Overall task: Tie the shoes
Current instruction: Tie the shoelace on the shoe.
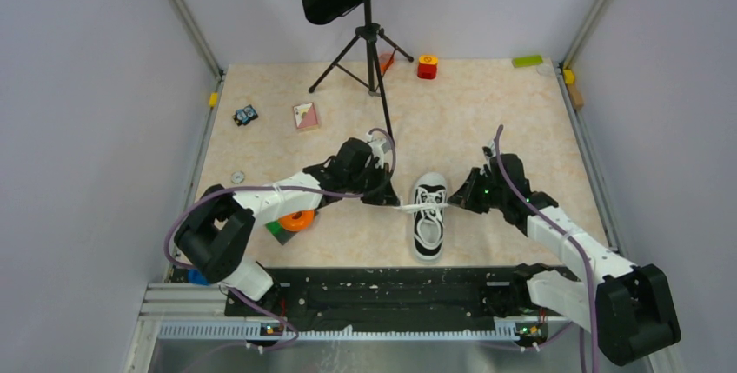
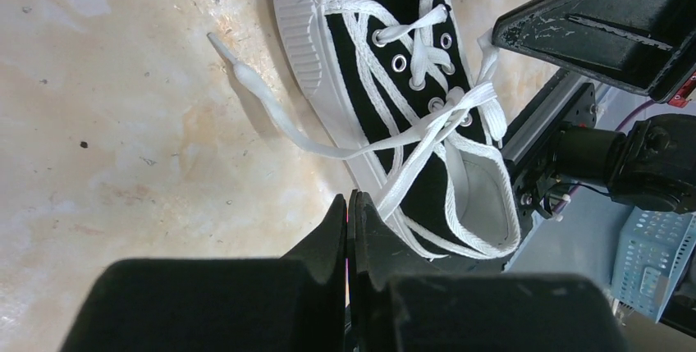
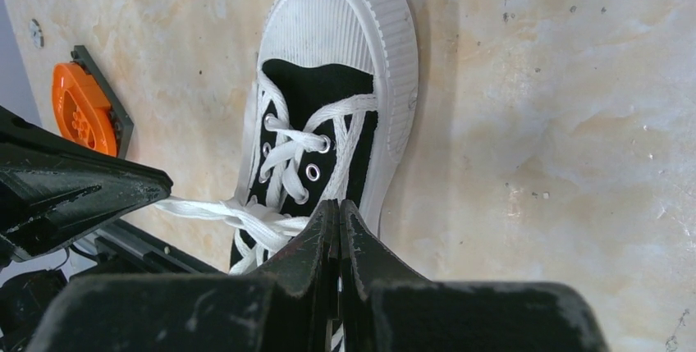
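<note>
Black canvas sneaker (image 1: 429, 232) between two closed claws, its white laces (image 1: 430, 208) drawn out sideways

The heel lies nearest the arm bases, and the shoe's long axis runs straight away from the robot to the white toe cap (image 1: 429, 183) at the far end. It stands on the table (image 1: 504, 121) between the arms. Level with the eyelets, the left gripper (image 1: 388, 199) sits just beside the shoe's left flank and the right gripper (image 1: 458, 202) just beside its right, the right one nearer. Both pairs of jaws are pressed together, and each seems to pinch a strand leading back to the crossing over the tongue. One loose end (image 2: 238, 73) lies on the table at the left. I judge the next pull should run across the shoe, outward to each side. A music stand (image 1: 369, 43) stands farther back
</note>
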`<act>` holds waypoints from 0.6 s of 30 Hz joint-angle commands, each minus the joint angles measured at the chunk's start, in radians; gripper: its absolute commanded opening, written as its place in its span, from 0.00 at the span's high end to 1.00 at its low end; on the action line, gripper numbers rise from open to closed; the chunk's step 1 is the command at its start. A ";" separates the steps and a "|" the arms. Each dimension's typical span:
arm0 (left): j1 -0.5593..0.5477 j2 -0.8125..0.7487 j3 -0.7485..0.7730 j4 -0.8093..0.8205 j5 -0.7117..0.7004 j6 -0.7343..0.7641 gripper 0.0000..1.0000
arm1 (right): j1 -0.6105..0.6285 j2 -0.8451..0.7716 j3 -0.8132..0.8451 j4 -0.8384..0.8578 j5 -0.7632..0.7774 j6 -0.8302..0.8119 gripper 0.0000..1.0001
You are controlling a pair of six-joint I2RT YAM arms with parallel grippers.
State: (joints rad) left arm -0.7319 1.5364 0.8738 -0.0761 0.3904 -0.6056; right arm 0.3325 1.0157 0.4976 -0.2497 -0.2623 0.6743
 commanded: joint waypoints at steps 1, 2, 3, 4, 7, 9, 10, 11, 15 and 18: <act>0.015 0.007 -0.007 -0.001 0.014 0.033 1.00 | -0.006 0.011 0.027 0.056 0.009 0.003 1.00; 0.019 0.007 -0.006 -0.002 0.014 0.033 1.00 | -0.006 0.014 0.030 0.056 0.010 0.002 1.00; 0.023 0.007 -0.004 -0.002 0.015 0.035 1.00 | -0.007 0.017 0.032 0.061 0.009 0.004 1.00; 0.027 0.007 -0.003 -0.003 0.016 0.037 1.00 | -0.006 0.019 0.034 0.063 0.011 0.004 1.00; 0.035 0.007 0.002 -0.012 0.016 0.045 1.00 | -0.006 0.032 0.038 0.071 0.008 0.000 1.00; 0.040 0.008 0.003 -0.016 0.022 0.051 1.00 | -0.007 0.041 0.038 0.079 0.006 -0.002 1.00; 0.039 0.009 0.004 -0.018 0.025 0.053 1.00 | -0.006 0.046 0.038 0.084 0.005 -0.002 1.00; 0.040 0.009 0.003 -0.019 0.031 0.055 1.00 | -0.006 0.051 0.038 0.089 0.006 -0.004 1.00; 0.039 0.013 -0.006 -0.016 0.058 0.059 1.00 | -0.007 0.064 0.034 0.100 0.008 -0.003 1.00; 0.040 0.015 -0.010 -0.009 0.082 0.064 1.00 | -0.007 0.068 0.032 0.108 0.008 -0.002 1.00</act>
State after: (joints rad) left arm -0.6998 1.5486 0.8730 -0.0868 0.4347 -0.5716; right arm 0.3325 1.0786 0.4976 -0.1997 -0.2626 0.6750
